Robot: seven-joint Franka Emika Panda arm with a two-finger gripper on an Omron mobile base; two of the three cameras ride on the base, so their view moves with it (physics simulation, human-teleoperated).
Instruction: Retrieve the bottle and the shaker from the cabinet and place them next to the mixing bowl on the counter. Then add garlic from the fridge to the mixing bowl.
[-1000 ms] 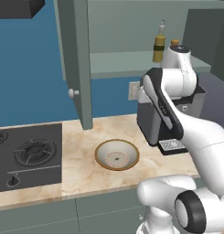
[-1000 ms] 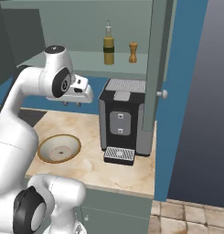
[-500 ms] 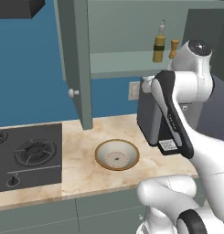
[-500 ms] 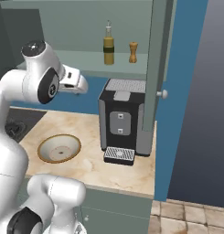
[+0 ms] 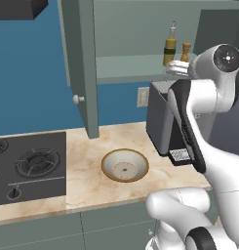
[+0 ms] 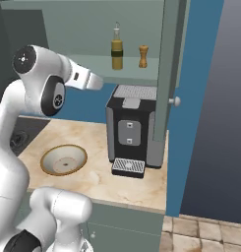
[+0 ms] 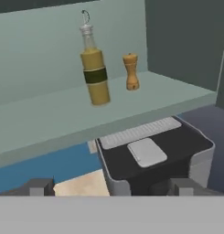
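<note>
Open cabinet shelf (image 7: 49,121) above the counter, oil bottle (image 7: 94,68) and wooden shaker (image 7: 130,71) standing side by side there, gripper (image 7: 111,186) hovering spread wide, gripping nothing, mixing bowl (image 5: 125,165) sitting on marble beside the coffee machine (image 6: 132,128).

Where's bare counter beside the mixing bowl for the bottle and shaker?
Bare marble lies between the mixing bowl and the cooktop, under the open cabinet door, and along the counter's front edge. The strip between the bowl and the coffee machine is narrower, crowded by its drip tray.
</note>
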